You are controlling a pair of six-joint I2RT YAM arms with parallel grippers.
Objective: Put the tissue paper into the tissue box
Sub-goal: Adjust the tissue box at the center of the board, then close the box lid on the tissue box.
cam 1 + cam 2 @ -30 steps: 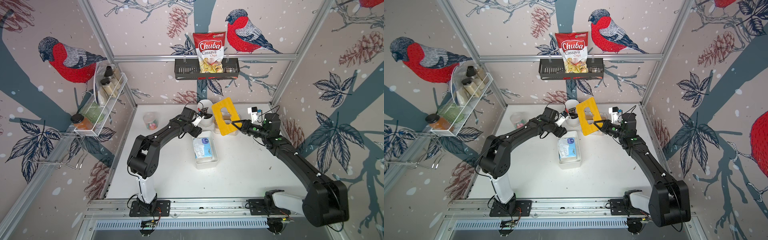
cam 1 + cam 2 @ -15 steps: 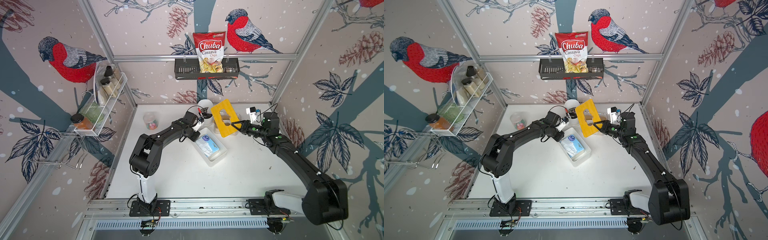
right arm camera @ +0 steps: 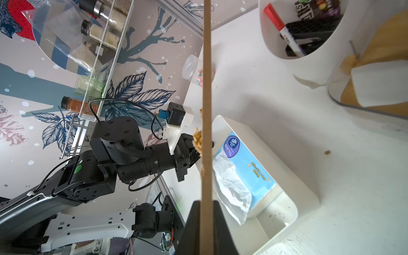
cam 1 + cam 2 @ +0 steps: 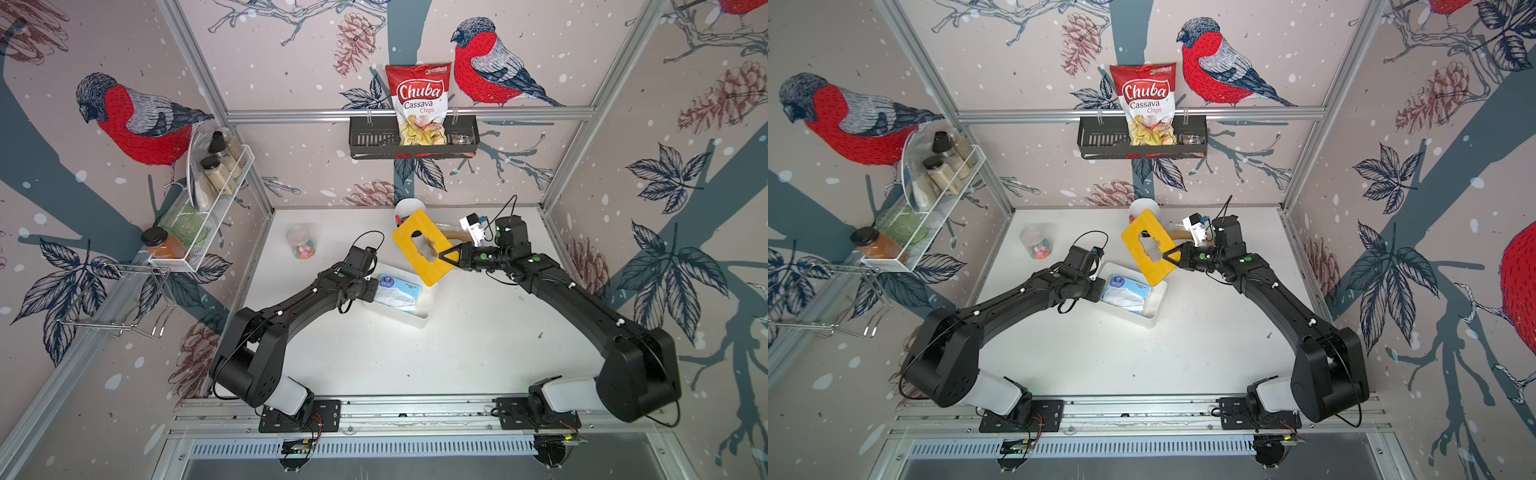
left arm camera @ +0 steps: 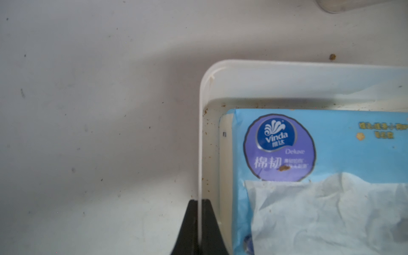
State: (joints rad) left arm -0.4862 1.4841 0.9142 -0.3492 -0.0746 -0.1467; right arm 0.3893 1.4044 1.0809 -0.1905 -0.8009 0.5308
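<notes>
The tissue box (image 4: 430,300) (image 4: 1157,304) is a white open tub lying at an angle mid-table. A blue pack of tissue paper (image 4: 400,290) (image 4: 1128,292) (image 5: 320,176) lies inside it, with white tissue showing at the torn top. My left gripper (image 4: 372,291) (image 5: 200,203) is shut on the tub's thin end wall (image 5: 287,66). My right gripper (image 4: 443,255) (image 3: 206,202) is shut on the edge of the yellow lid (image 4: 420,222) (image 4: 1146,220), which has a hole in it. It holds the lid tilted above the tub's far end.
Behind the lid stand a white cup (image 4: 409,208) with markers and a clear container (image 4: 453,235). A small jar of candies (image 4: 302,246) sits at the back left. A wire rack (image 4: 199,216) of jars hangs on the left wall, and a black shelf (image 4: 413,143) with a chips bag on the back wall.
My left gripper has drawn back from beside the cup to the tub's end and shut on its wall. The tub has turned to lie at an angle. The right arm has moved left and slightly down.
</notes>
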